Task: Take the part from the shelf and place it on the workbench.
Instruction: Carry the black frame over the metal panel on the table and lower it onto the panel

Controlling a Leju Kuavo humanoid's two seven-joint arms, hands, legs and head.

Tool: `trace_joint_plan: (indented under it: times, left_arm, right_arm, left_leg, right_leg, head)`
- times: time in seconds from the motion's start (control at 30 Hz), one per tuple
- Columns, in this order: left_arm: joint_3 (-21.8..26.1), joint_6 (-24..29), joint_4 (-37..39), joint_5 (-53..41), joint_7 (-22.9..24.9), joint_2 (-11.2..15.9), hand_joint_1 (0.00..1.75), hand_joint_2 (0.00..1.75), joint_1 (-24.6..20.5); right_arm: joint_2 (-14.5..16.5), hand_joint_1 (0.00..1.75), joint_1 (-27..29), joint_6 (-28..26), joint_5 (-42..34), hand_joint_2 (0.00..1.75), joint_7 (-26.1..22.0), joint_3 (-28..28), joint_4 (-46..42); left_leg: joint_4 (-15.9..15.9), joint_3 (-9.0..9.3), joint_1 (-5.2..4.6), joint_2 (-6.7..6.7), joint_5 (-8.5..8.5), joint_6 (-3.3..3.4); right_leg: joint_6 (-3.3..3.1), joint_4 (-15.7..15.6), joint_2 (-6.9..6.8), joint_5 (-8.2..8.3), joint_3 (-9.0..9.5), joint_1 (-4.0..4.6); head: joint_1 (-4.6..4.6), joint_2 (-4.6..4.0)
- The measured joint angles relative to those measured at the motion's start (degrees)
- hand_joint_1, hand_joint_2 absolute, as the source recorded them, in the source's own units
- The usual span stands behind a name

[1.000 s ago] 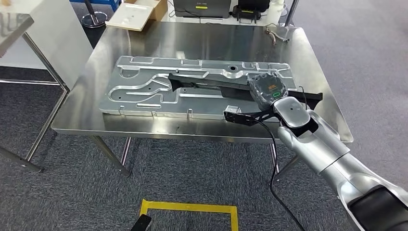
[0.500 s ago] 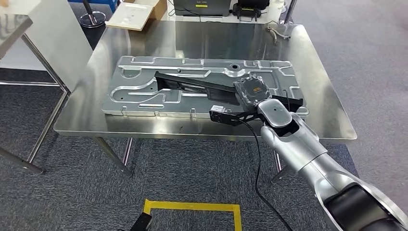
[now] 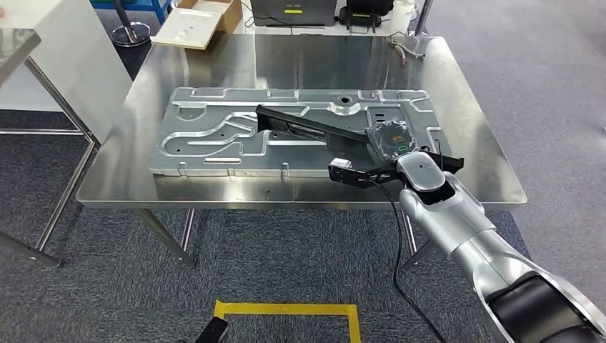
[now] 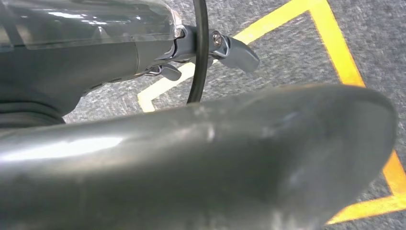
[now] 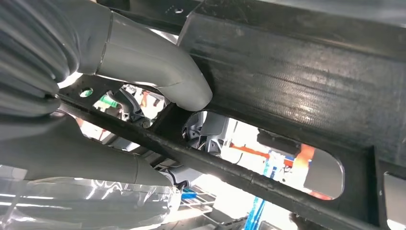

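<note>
A long black frame-like part (image 3: 307, 127) lies slantwise over a large silver stamped plate (image 3: 207, 139) on the steel workbench (image 3: 300, 64). My right hand (image 3: 391, 140), wrapped in clear film, grips the part near its right end, at the plate's right edge. In the right wrist view the grey thumb (image 5: 153, 67) presses on the black part (image 5: 297, 81), with a finger under its bar. The left wrist view looks down at carpet past my left hand (image 4: 201, 158), a blurred grey mass whose fingers I cannot make out.
A laptop (image 3: 293, 11) and a cardboard box (image 3: 207, 18) sit behind the bench. A small metal tool (image 3: 407, 48) lies at its far right corner. Another steel table (image 3: 14, 43) stands at left. Yellow floor tape (image 3: 286, 309) marks the carpet near me.
My right hand swung the black part left across the plate, then back right; its far end now sits slightly further right than a second ago.
</note>
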Motion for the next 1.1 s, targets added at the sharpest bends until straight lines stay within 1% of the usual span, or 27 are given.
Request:
trace_joint_plan:
  times: [0.07, 0.1, 0.13, 0.2, 0.23, 0.27, 0.3, 0.33, 0.37, 0.4, 0.43, 0.47, 0.5, 0.53, 0.6, 0.63, 0.67, 0.73, 0.77, 0.8, 0.83, 0.87, 0.9, 0.93, 0.97, 1.07, 1.1]
  left_arm:
    - [-0.1, 0.1, 0.0, 0.1, 0.0, 0.0, 0.00, 0.00, 0.0]
    - [-0.1, 0.1, 0.0, 0.2, 0.0, 0.0, 0.00, 0.00, -0.1]
    - [-0.1, 0.1, 0.0, 0.2, 0.1, 0.0, 0.00, 0.00, -0.1]
    - [-0.1, 0.2, 0.0, 0.3, 0.2, 0.0, 0.00, 0.00, -0.2]
    - [-0.1, 0.2, 0.0, 0.4, 0.2, 0.0, 0.00, 0.00, -0.2]
    - [-0.2, 0.2, 0.0, 0.4, 0.3, 0.0, 0.00, 0.00, -0.1]
    - [-0.2, 0.3, 0.0, 0.5, 0.4, 0.1, 0.00, 0.00, -0.1]
    - [-0.3, 0.3, 0.0, 0.6, 0.4, 0.1, 0.00, 0.00, -0.2]
    - [-0.4, 0.3, 0.0, 0.6, 0.4, 0.1, 0.00, 0.00, -0.2]
    - [-0.6, 0.3, 0.0, 0.7, 0.4, 0.0, 0.00, 0.00, -0.2]
    - [-0.8, 0.3, 0.0, 0.9, 0.4, 0.0, 0.00, 0.00, -0.2]
    - [-0.9, 0.3, 0.0, 1.0, 0.4, 0.0, 0.00, 0.00, -0.2]
    - [-1.1, 0.3, 0.0, 1.1, 0.4, 0.0, 0.00, 0.00, -0.1]
    - [-1.2, 0.3, 0.0, 1.1, 0.4, 0.0, 0.00, 0.00, -0.1]
    - [-1.4, 0.3, 0.0, 1.2, 0.4, 0.0, 0.00, 0.00, -0.1]
    - [-1.5, 0.3, 0.0, 1.2, 0.4, 0.0, 0.00, 0.00, -0.1]
    - [-1.5, 0.3, 0.0, 1.2, 0.5, 0.0, 0.00, 0.00, -0.1]
    - [-1.5, 0.3, 0.0, 1.3, 0.5, 0.0, 0.00, 0.00, 0.0]
    - [-1.5, 0.3, 0.0, 1.3, 0.5, 0.0, 0.00, 0.00, 0.1]
    - [-1.5, 0.3, 0.0, 1.3, 0.6, 0.1, 0.00, 0.00, 0.2]
    - [-1.5, 0.3, 0.0, 1.3, 0.6, 0.1, 0.00, 0.00, 0.3]
    - [-1.5, 0.3, 0.0, 1.3, 0.6, 0.2, 0.00, 0.00, 0.3]
    - [-1.5, 0.3, 0.0, 1.3, 0.6, 0.2, 0.00, 0.00, 0.2]
    - [-1.5, 0.3, 0.0, 1.3, 0.6, 0.2, 0.00, 0.00, 0.1]
    - [-1.5, 0.3, 0.0, 1.3, 0.6, 0.2, 0.00, 0.00, 0.1]
    - [-1.5, 0.3, 0.0, 1.3, 0.6, 0.3, 0.00, 0.00, 0.2]
    - [-1.5, 0.4, 0.0, 1.3, 0.6, 0.3, 0.00, 0.00, 0.2]
  right_arm:
    - [0.0, 1.75, 0.1, 0.0, 0.2, 1.75, -0.1, -0.3, 0.5]
    - [0.1, 1.75, 0.1, -0.1, 0.3, 1.75, -0.1, -0.5, 0.8]
    - [0.3, 1.75, 0.1, -0.1, 0.4, 1.75, -0.1, -0.7, 1.1]
    - [0.7, 1.75, 0.3, -0.1, 0.6, 1.75, -0.2, -1.1, 1.8]
    - [0.9, 1.75, 0.4, -0.2, 0.7, 1.75, -0.3, -1.2, 2.1]
    - [1.1, 1.75, 0.5, -0.2, 0.9, 1.75, -0.4, -1.3, 2.4]
    - [1.2, 1.75, 0.5, -0.2, 1.1, 1.75, -0.4, -1.4, 2.5]
    - [1.3, 1.75, 0.5, -0.2, 1.2, 1.75, -0.5, -1.6, 2.7]
    - [1.5, 1.75, 0.5, -0.2, 1.4, 1.75, -0.6, -1.7, 2.8]
    - [1.8, 1.75, 0.4, -0.2, 1.4, 1.75, -0.6, -1.9, 2.9]
    - [2.1, 1.75, 0.2, -0.2, 1.5, 1.75, -0.6, -2.0, 3.0]
    - [2.6, 1.75, 0.1, -0.2, 1.5, 1.75, -0.7, -2.1, 3.1]
    - [3.1, 1.75, 0.1, -0.2, 1.6, 1.75, -0.8, -2.2, 3.2]
    - [3.5, 1.75, 0.0, -0.2, 1.7, 1.75, -0.9, -2.3, 3.4]
    - [4.3, 1.75, 0.0, -0.2, 1.9, 1.75, -1.0, -2.5, 3.6]
    - [4.4, 1.75, 0.1, -0.2, 2.0, 1.75, -1.0, -2.6, 3.7]
    - [4.5, 1.75, 0.1, -0.2, 2.0, 1.75, -1.1, -2.6, 3.8]
    - [4.5, 1.75, 0.2, -0.2, 2.1, 1.75, -1.1, -2.6, 4.0]
    - [4.5, 1.75, 0.2, -0.2, 2.1, 1.75, -1.1, -2.6, 4.1]
    - [4.5, 1.75, 0.3, -0.2, 2.1, 1.75, -1.1, -2.6, 4.1]
    - [4.5, 1.75, 0.3, -0.2, 2.1, 1.75, -1.1, -2.6, 4.2]
    - [4.5, 1.75, 0.3, -0.2, 2.2, 1.75, -1.1, -2.6, 4.2]
    - [4.5, 1.75, 0.3, -0.2, 2.2, 1.75, -1.1, -2.6, 4.2]
    - [4.5, 1.75, 0.3, -0.2, 2.2, 1.75, -1.1, -2.6, 4.2]
    - [4.5, 1.75, 0.2, -0.2, 2.2, 1.75, -1.1, -2.7, 4.2]
    - [4.4, 1.75, 0.2, -0.2, 2.2, 1.75, -1.1, -2.7, 4.3]
    - [4.4, 1.75, 0.3, -0.2, 2.2, 1.75, -1.0, -2.8, 4.3]
  left_leg:
    - [-0.1, 0.02, 0.02, 0.13, 0.27, 0.92]
    - [-0.3, 0.05, 0.10, 0.16, 0.43, 1.31]
    - [-0.4, 0.08, 0.19, 0.18, 0.56, 1.60]
    - [-0.4, 0.03, 0.13, 0.21, 0.59, 1.90]
    - [-0.4, 0.04, 0.07, 0.21, 0.57, 1.94]
    - [-0.4, 0.08, 0.01, 0.22, 0.55, 1.96]
    - [-0.4, 0.17, -0.05, 0.22, 0.53, 1.96]
    - [-0.4, 0.30, -0.09, 0.23, 0.49, 1.93]
    - [-0.4, 0.44, -0.12, 0.23, 0.45, 1.89]
    - [-0.4, 0.50, -0.23, 0.27, 0.39, 1.77]
    - [-0.4, 0.46, -0.28, 0.32, 0.37, 1.60]
    - [-0.5, 0.40, -0.31, 0.41, 0.41, 1.36]
    - [-0.6, 0.38, -0.32, 0.53, 0.47, 1.03]
    - [-0.9, 0.48, -0.33, 0.64, 0.55, 0.66]
    - [-0.4, 0.41, -0.36, 0.82, -0.08, -0.02]
    - [1.3, -0.27, -0.40, 0.87, -1.18, -0.29]
    - [4.1, -1.56, -0.35, 0.90, -2.82, -0.48]
    - [11.3, -5.04, -0.36, 0.95, -6.05, -0.78]
    - [13.6, -6.19, -0.36, 0.98, -6.55, -0.88]
    - [13.7, -6.35, -0.36, 1.00, -5.92, -0.93]
    - [11.6, -5.40, -0.35, 1.02, -4.31, -0.92]
    - [7.8, -3.55, -0.33, 0.99, -2.27, -0.87]
    - [4.1, -1.76, -0.37, 0.83, -0.82, -0.68]
    - [1.3, -0.37, -0.40, 0.74, 0.12, -0.35]
    - [-0.3, 0.39, -0.47, 0.67, 0.42, 0.03]
    - [-0.9, 0.61, -0.65, 0.87, 0.54, 1.26]
    - [-1.1, 0.69, -0.60, 0.93, 0.69, 1.62]
  right_leg:
    - [0.46, 0.1, 0.00, -0.19, -0.19, -0.23]
    - [0.63, 1.1, 0.01, -0.93, -0.66, -0.32]
    - [0.73, 3.3, 0.03, -2.23, -1.65, -0.37]
    - [0.84, 10.2, 0.09, -5.48, -4.82, -0.41]
    - [0.83, 13.4, 0.12, -6.50, -6.37, -0.42]
    - [0.76, 15.0, 0.12, -6.59, -7.24, -0.41]
    - [0.57, 14.5, 0.12, -5.59, -7.06, -0.38]
    - [0.28, 12.0, 0.10, -3.80, -5.85, -0.31]
    - [-0.15, 8.2, -0.04, -1.81, -4.03, -0.16]
    - [-0.65, 4.6, -0.39, -0.46, -2.16, 0.15]
    - [-1.02, 1.9, -0.68, 0.24, -0.90, 0.46]
    - [-1.27, 0.5, -0.91, 0.34, -0.28, 0.74]
    - [-1.38, 0.0, -0.98, 0.13, -0.15, 0.95]
    - [-1.40, -0.4, -0.79, 0.27, -0.12, 0.90]
    - [-1.59, -1.3, -0.67, 0.69, 0.36, 0.55]
    - [-1.75, -1.7, -0.70, 0.89, 0.61, 0.37]
    - [-1.89, -1.9, -0.76, 0.97, 0.76, 0.31]
    - [-2.14, -1.9, -0.75, 0.91, 0.78, 0.42]
    - [-2.17, -1.9, -0.69, 0.87, 0.78, 0.48]
    - [-2.16, -1.8, -0.60, 0.80, 0.80, 0.51]
    - [-2.08, -1.6, -0.47, 0.71, 0.82, 0.50]
    - [-1.92, -1.4, -0.34, 0.56, 0.82, 0.48]
    - [-1.67, -1.1, -0.20, 0.35, 0.76, 0.55]
    - [-1.40, -0.7, -0.06, 0.16, 0.68, 0.62]
    - [-1.13, -0.5, 0.03, 0.03, 0.60, 0.71]
    - [-0.38, -0.4, 0.16, -0.03, 0.52, 0.66]
    - [-0.14, 0.1, 0.18, -0.48, 0.27, 0.58]
  head:
    - [0.01, 0.00]
    - [0.02, 0.00]
    - [0.02, 0.00]
    - [0.02, 0.00]
    - [0.03, 0.00]
    - [0.03, 0.00]
    - [0.02, 0.00]
    - [0.03, 0.00]
    - [0.03, 0.00]
    - [0.02, 0.00]
    - [0.02, 0.00]
    - [0.02, 0.00]
    - [0.02, 0.00]
    - [0.02, 0.00]
    - [0.01, 0.00]
    - [0.02, 0.00]
    - [0.02, 0.00]
    - [0.02, 0.00]
    - [0.01, 0.00]
    - [0.01, 0.00]
    - [0.01, 0.00]
    - [0.01, 0.00]
    - [0.01, 0.00]
    - [0.02, 0.00]
    - [0.02, 0.00]
    - [0.02, 0.00]
    - [0.02, 0.00]
